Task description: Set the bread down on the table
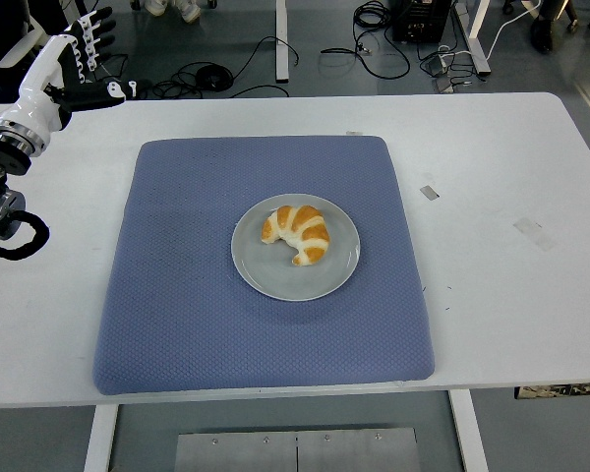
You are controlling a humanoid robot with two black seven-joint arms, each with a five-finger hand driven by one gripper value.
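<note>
A golden croissant with white stripes (297, 233) lies on a round grey plate (265, 275) in the middle of a blue mat (177, 295). My left hand (79, 61), white and black, hovers at the table's far left corner, well away from the plate. Its fingers are spread and hold nothing. The right arm does not show.
The white table (511, 295) stretches bare to the right of the mat, with bits of tape (429, 192) on it. Cables (216, 74) lie on the floor beyond the far edge.
</note>
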